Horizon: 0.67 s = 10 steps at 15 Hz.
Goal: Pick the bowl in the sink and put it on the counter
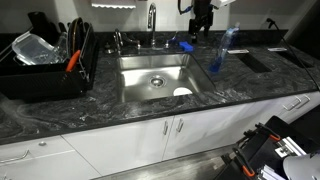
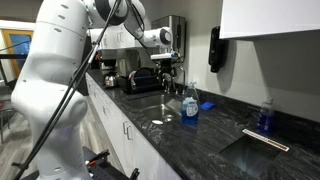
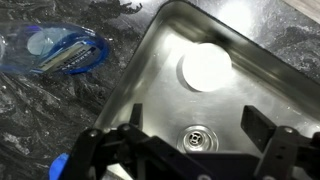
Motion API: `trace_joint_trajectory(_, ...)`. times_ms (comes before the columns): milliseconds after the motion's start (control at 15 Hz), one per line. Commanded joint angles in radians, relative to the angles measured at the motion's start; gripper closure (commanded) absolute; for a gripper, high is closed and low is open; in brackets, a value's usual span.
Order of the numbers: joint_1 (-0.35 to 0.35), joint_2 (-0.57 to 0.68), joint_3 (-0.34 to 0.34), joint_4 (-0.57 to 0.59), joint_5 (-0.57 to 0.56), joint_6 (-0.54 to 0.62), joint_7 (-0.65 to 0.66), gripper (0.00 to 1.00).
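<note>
The white bowl [image 1: 181, 92] sits in the sink [image 1: 140, 85], in a corner of the basin away from the drain [image 1: 156, 81]. In the wrist view the bowl [image 3: 207, 67] lies beyond the drain [image 3: 198, 135] on the steel floor of the sink [image 3: 160, 70]. My gripper [image 3: 197, 122] is open and empty, high above the basin with the drain between its fingers. It shows in both exterior views [image 1: 201, 28] [image 2: 168, 64], raised over the faucet side. The dark marbled counter [image 1: 60, 110] [image 2: 200, 135] surrounds the sink.
A chrome faucet [image 1: 152, 20] stands behind the sink. A black dish rack [image 1: 45, 65] holds a clear container [image 1: 32, 47]. A blue bottle [image 1: 222, 50] [image 2: 190, 105] [image 3: 65, 50] stands beside the basin. Another blue bottle [image 2: 265, 115] stands farther along the counter.
</note>
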Motion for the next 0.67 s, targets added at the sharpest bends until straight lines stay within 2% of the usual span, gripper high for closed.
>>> trace_joint_trajectory(0,-0.001,-0.016,-0.002,-0.031,0.015,0.007,0.070,0.00)
trace_joint_trajectory(333,-0.009,-0.022,-0.011,-0.099,0.118,0.006,0.252,0.00)
trace_joint_trajectory(600,-0.017,-0.023,-0.011,-0.179,0.230,0.128,0.344,0.00)
